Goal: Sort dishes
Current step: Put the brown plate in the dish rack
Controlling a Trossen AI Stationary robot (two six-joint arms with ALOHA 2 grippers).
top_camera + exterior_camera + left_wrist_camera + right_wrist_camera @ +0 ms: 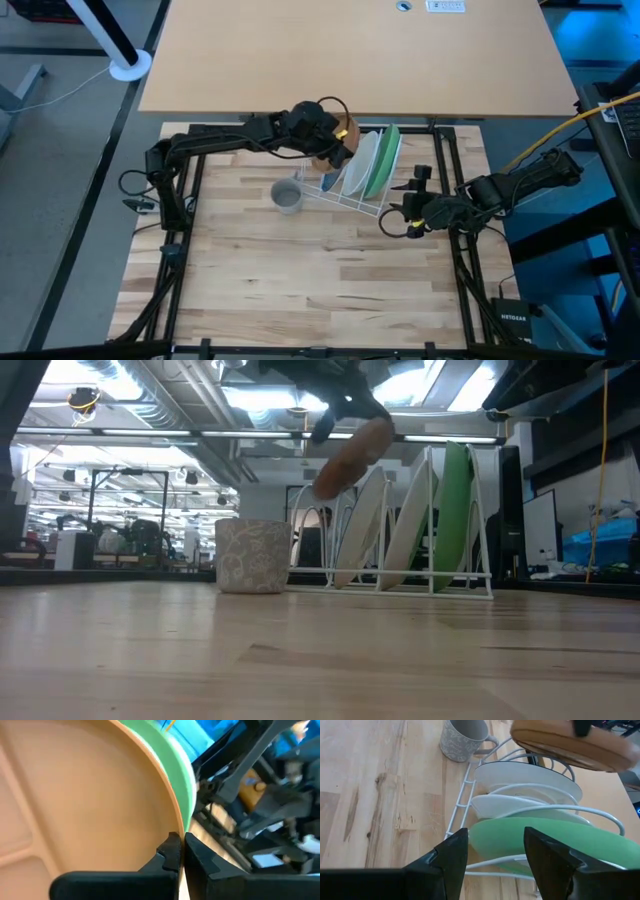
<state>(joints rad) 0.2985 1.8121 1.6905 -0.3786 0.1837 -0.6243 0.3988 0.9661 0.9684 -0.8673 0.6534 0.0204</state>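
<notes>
Left gripper (pixel 338 133) clamps brown-orange plate (pixel 352 456) by its rim, tilted above rack (pixel 352 203) at approx 12 o'clock of table (pixel 280 290). Right gripper (pixel 392 222) w/ fingers spread, empty, near green plate (pixel 385 160), approx 3 o'clock.

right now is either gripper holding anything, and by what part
The left gripper holds the brown-orange plate by its rim, above the rack. The right gripper is open and empty.

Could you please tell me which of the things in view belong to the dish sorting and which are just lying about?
Part of the job:
brown-orange plate, held above the rack by the left gripper
green plate, in the rack
two pale plates beside it in the rack
white wire rack

Lying about:
grey cup
</notes>
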